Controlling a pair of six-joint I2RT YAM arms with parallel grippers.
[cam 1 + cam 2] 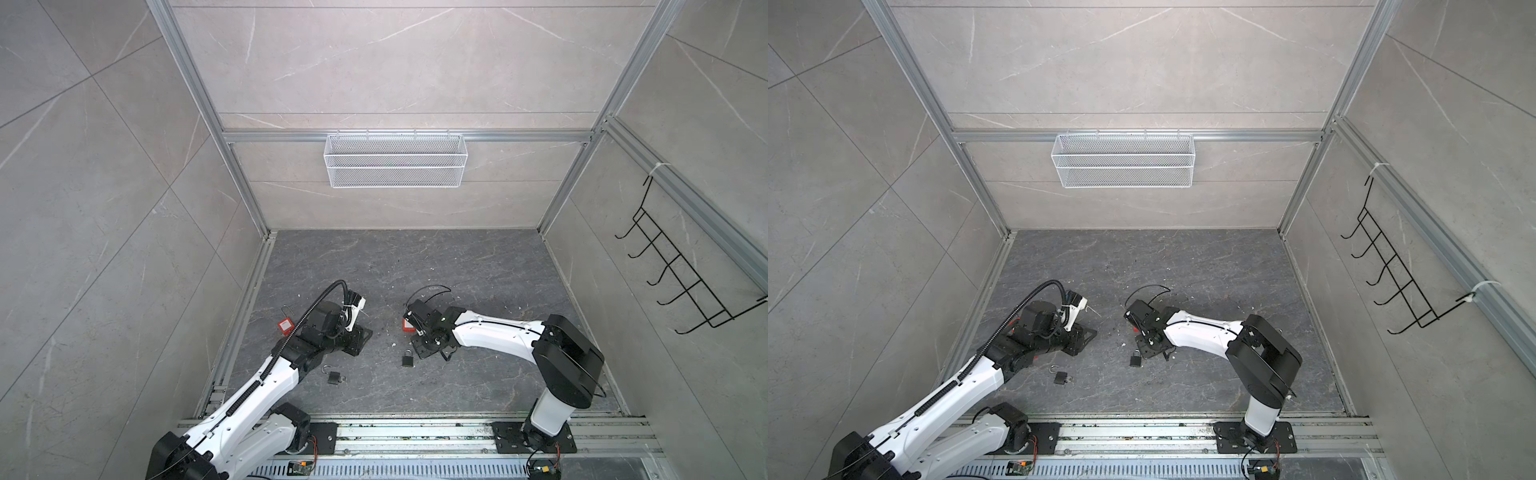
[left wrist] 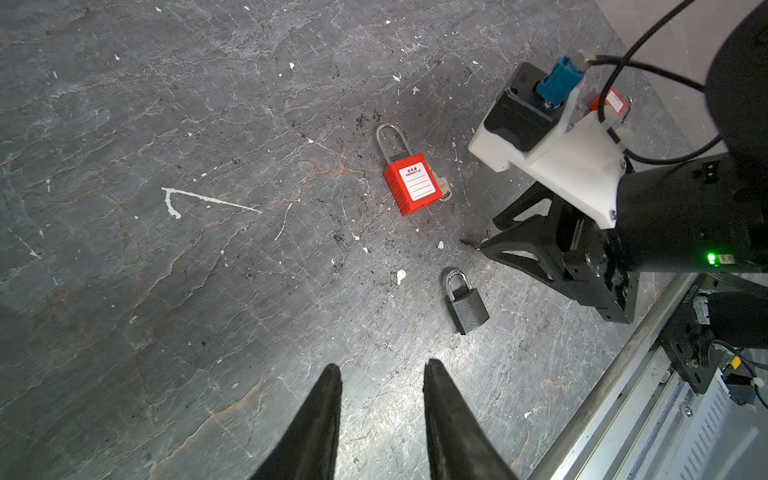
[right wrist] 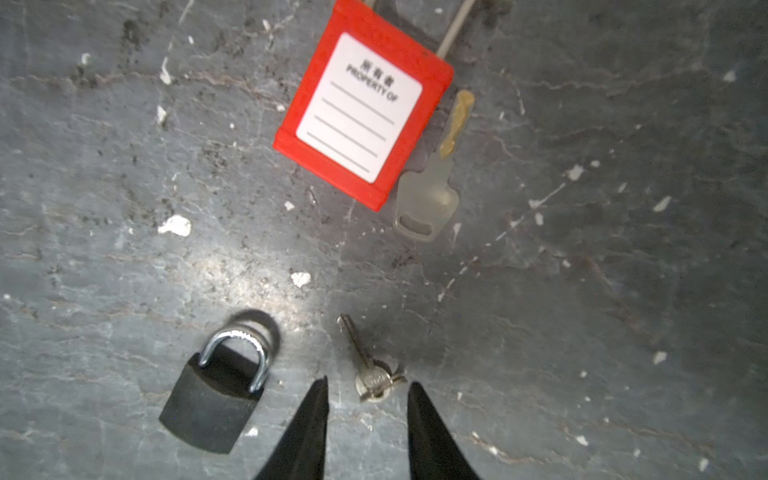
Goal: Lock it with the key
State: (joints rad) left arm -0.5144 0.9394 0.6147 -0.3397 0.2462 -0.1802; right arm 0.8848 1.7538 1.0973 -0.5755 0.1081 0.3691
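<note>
Right wrist view: the right claw (image 3: 369,384) is released. Its fingers stand apart, tips down close to the desk (image 3: 623,291). The small key (image 3: 372,376) lies between the tips, gripped by neither. A shut black padlock (image 3: 212,403) lies just beside one finger. A red padlock (image 3: 365,112) lies ahead of the claw.

Left wrist view: the left claw (image 2: 382,368) is also released, fingers apart over bare desk, holding nothing. The shut black padlock lies ahead of it and the red padlock farther ahead.

In both top views the left arm (image 1: 270,378) stretches low, its claw aimed toward the right arm (image 1: 494,332). An open black padlock (image 1: 333,376) lies behind the left claw. The right arm folds at the elbow and reaches inward, claw tipped down.
</note>
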